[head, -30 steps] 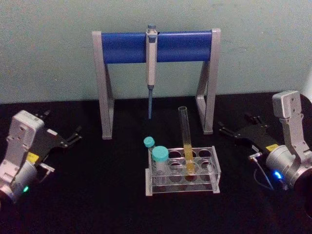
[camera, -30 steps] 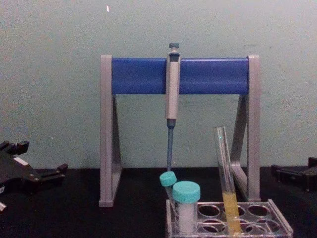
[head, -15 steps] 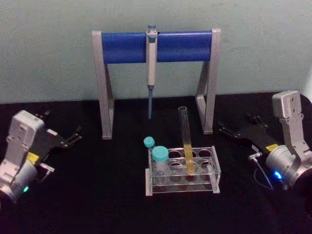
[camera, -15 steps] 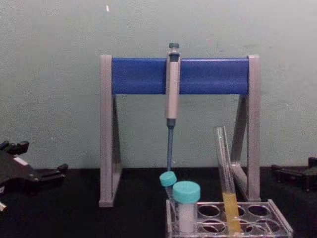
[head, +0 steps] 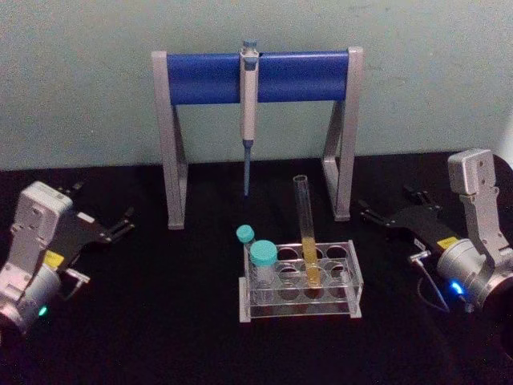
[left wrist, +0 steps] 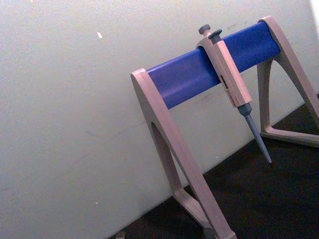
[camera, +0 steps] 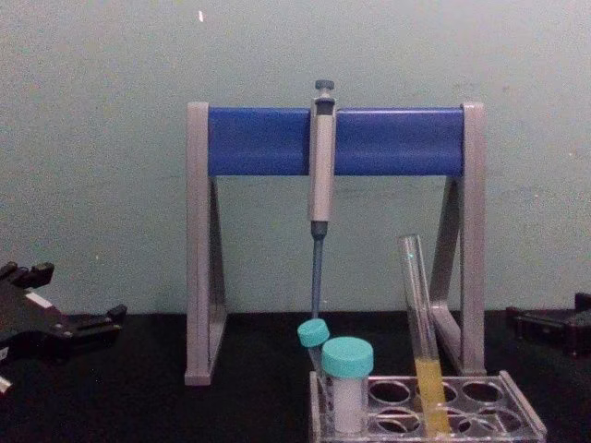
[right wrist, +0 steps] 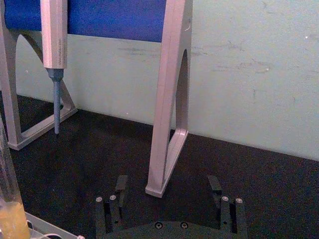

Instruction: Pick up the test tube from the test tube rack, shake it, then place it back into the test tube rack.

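Observation:
The test tube (head: 305, 228) is a tall clear glass tube with yellow-orange liquid in its lower part. It stands leaning slightly in the clear plastic test tube rack (head: 297, 310) at the middle of the black table, and is also seen in the chest view (camera: 420, 332) and the right wrist view (right wrist: 7, 199). My left gripper (head: 103, 204) rests open at the far left, well away from the rack. My right gripper (head: 387, 202) rests open to the right of the rack, its two black fingers (right wrist: 121, 183) wide apart with nothing between them.
A grey-and-blue pipette stand (head: 256, 76) stands behind the rack with a grey pipette (head: 248, 120) hanging from its bar. Two teal-capped tubes (head: 262, 255) sit in the rack's left holes. A pale wall closes off the back.

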Motion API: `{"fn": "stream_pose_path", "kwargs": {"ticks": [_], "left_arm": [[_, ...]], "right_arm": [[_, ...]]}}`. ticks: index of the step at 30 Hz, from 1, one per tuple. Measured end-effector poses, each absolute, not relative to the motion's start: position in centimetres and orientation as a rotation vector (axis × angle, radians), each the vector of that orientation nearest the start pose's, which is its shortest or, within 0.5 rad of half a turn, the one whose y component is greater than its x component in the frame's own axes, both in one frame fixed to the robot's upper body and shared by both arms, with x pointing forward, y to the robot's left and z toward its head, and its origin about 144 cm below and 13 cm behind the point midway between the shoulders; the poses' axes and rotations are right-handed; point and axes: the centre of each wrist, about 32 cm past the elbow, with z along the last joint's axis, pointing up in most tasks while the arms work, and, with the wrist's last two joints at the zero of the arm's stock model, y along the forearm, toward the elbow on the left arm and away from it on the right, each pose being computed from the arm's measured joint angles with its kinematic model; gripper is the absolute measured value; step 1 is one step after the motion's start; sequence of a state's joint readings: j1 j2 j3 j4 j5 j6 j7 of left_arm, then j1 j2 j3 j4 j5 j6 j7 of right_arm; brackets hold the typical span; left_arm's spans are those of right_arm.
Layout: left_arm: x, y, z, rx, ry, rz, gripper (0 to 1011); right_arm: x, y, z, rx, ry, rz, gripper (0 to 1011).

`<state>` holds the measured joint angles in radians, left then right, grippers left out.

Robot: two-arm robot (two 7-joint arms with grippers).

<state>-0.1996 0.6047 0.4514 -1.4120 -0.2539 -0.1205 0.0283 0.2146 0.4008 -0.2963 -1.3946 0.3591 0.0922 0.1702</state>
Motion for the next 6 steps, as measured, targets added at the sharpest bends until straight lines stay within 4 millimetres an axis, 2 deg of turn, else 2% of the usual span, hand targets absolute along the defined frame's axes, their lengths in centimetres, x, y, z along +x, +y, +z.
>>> {"fn": "stream_pose_path", "kwargs": {"ticks": [6], "left_arm": [[48.86,30.97,113.98,0.304,-0.285,1.248,1001]], "right_arm": [[50.9,-27.93,115.09,-0.183,0.055,-1.2,1000]]}}
